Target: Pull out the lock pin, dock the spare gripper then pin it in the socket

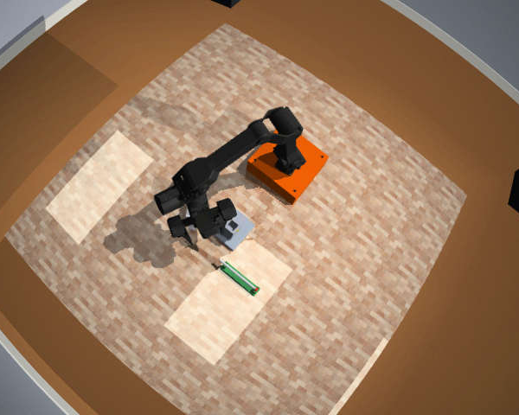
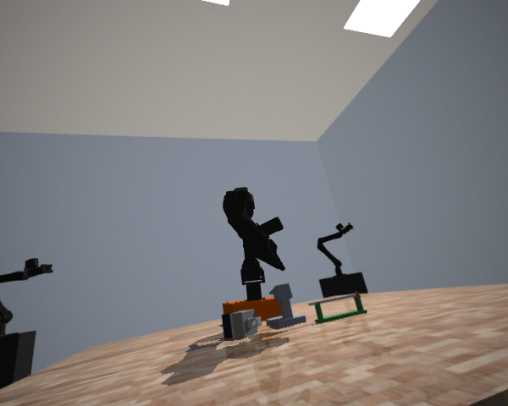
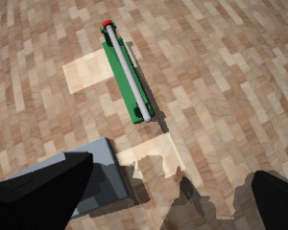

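Note:
The grey lock pin [image 1: 240,274] [image 2: 333,299] [image 3: 130,72] with a red head lies along the top of a green cradle [image 2: 341,315] [image 3: 119,77]. The blue-grey mount [image 1: 245,233] [image 2: 283,294] [image 3: 103,149] stands upright, and no pin shows through its socket in the exterior view. The grey spare gripper [image 2: 243,324] lies on the table beside the mount; the arm mostly hides it in the top view. My gripper [image 1: 207,243] [image 2: 282,267] [image 3: 175,172] is wide open and empty. It hangs above the table near the mount and spare gripper, touching neither as far as I can see.
The arm's orange base [image 1: 310,162] [image 2: 269,308] stands behind the mount. Pale light patches [image 1: 206,316] lie on the wooden table [image 1: 362,201]. Other black arms on dark pedestals [image 2: 342,283] [image 2: 24,356] stand beyond the table.

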